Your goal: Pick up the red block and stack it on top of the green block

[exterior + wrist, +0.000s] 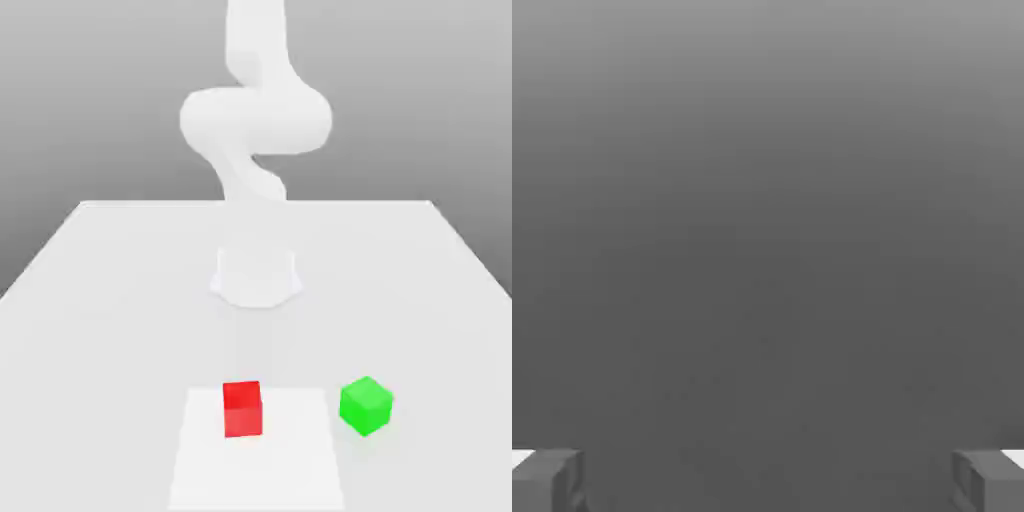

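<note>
Beside the bright green cube (366, 406), a glossy red cube (243, 409) looks darker-topped; the grey fingers (550, 480) stand apart

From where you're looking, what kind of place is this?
It looks like a pretend practice room for a robot, probably made on a computer. You can see a smooth white robot arm standing on a plain pale table, with a red block and a green block on it.
</note>
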`<state>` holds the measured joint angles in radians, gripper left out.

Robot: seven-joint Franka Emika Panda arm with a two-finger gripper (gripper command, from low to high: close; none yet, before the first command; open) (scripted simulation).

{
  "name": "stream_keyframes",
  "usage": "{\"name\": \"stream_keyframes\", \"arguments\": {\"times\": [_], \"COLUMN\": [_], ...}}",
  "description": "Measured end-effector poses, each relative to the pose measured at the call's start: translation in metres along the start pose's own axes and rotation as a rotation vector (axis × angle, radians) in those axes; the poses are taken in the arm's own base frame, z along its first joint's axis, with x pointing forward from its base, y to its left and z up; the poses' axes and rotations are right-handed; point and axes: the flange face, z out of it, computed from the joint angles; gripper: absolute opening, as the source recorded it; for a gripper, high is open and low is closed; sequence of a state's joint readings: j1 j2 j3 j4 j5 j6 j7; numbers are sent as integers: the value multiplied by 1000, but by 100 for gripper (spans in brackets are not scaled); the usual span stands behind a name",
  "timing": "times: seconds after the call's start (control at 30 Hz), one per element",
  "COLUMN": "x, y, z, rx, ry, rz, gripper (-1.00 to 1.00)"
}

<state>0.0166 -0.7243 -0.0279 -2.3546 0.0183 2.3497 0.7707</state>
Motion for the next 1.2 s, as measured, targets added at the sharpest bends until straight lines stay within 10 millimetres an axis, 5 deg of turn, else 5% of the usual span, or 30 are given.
{"name": "stream_keyframes", "arguments": {"times": [0.27,0.53,0.63,0.87,0.9,1.2], "x": [-52,-162,-194,-222,-226,-220], "y": [70,188,227,258,261,255], "z": [189,314,336,377,381,374], "rx": [-179,-421,-491,-503,-504,-503], "ry": [-247,-459,-504,-512,-513,-512], "rz": [-19,-75,-95,-101,-100,-102], "gripper": [0,0,0,0,-100,-100]}}
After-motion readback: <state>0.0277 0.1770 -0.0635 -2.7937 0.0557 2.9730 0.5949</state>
